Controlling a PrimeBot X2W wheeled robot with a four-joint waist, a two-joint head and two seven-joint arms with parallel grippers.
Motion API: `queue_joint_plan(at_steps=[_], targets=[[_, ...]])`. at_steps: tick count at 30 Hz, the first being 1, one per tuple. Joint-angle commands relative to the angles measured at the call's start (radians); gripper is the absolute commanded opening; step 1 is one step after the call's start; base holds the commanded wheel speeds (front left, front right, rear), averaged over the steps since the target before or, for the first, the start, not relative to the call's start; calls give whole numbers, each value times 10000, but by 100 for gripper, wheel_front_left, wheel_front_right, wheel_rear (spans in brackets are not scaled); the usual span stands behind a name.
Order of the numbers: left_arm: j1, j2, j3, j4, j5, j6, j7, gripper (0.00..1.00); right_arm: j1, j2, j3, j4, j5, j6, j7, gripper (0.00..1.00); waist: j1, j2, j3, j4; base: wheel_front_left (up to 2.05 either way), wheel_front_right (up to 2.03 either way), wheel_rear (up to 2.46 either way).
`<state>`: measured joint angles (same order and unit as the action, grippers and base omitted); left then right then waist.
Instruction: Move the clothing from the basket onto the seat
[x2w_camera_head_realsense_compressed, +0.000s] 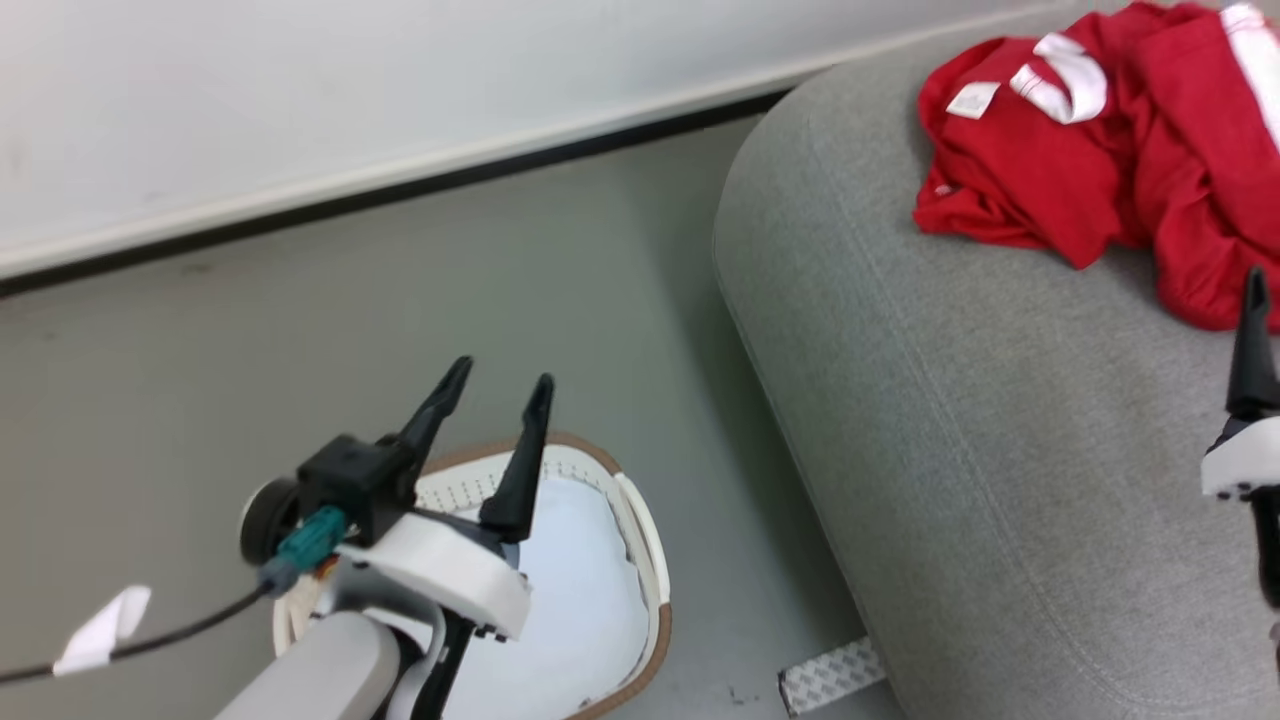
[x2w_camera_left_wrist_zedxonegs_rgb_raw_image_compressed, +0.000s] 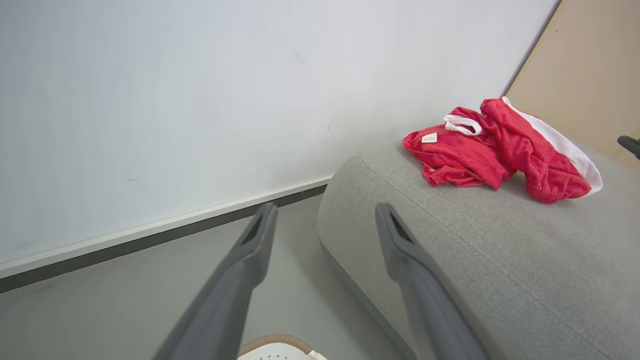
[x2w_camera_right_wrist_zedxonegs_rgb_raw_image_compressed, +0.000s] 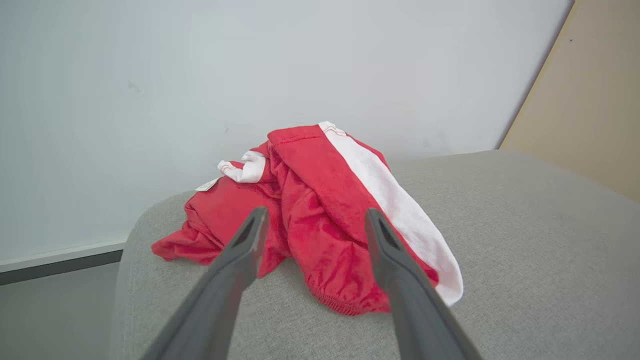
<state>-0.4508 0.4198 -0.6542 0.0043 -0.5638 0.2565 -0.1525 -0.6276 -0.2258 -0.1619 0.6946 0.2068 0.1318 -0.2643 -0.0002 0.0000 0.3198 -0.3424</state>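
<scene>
- Both spread wide: left gripper (x2w_camera_head_realsense_compressed: 502, 372) over the basket (x2w_camera_head_realsense_compressed: 648, 560) (on the floor (x2w_camera_head_realsense_compressed: 400, 300)), right gripper (x2w_camera_right_wrist_zedxonegs_rgb_raw_image_compressed: 316, 215) by the clothing (x2w_camera_head_realsense_compressed: 1100, 150), not gripping it.
- Clothing heaped on the seat (x2w_camera_head_realsense_compressed: 1000, 450), nr its corner.

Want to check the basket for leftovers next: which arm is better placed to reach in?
Left, most likely: the left tool hangs open over the basket, while the right tool sits open over the seat by the clothing.
</scene>
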Motion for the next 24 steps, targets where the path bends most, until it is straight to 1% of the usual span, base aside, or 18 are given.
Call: queue_joint_plan(at_steps=[1, 5, 10, 12, 15, 21, 24], targets=[[317, -43, 121, 119, -94, 128, -278, 100, 406, 47, 154, -275, -85, -23, 3, 100, 2, 0, -515, 143, 0, 0, 0], [841, -68, 418, 427, -163, 409, -724, 100, 1019, 267, 615, -1048, -3, -23, 2, 100, 2, 0, -1043, 424, 0, 0, 0], [1527, -164, 890, 818, -260, 602, -1042, 100, 1677, 418, 1184, -1757, -105, -23, 3, 100, 2, 0, -1582, 857, 0, 0, 0], [1761, -132, 1103, 1020, -142, 650, -1092, 100, 1881, 494, 1362, -1962, -73, -23, 3, 100, 2, 0, -1723, 1015, 0, 0, 0], [2106, -252, 1492, 1248, -28, 614, -1121, 100, 2181, 647, 1570, -2170, -152, -25, 3, 100, 2, 0, -1909, 1241, 0, 0, 0], [2869, -728, 2561, 1348, 535, 429, -1120, 100, 2836, 1028, 1997, -2478, -240, -25, 1, 100, 2, 0, -2229, 1647, 0, 0, 0], [3244, -1008, 3122, 1388, 961, 207, -1121, 100, 3176, 1253, 2190, -2549, -400, -25, 1, 100, 2, 0, -2346, 1735, 0, 0, 0]])
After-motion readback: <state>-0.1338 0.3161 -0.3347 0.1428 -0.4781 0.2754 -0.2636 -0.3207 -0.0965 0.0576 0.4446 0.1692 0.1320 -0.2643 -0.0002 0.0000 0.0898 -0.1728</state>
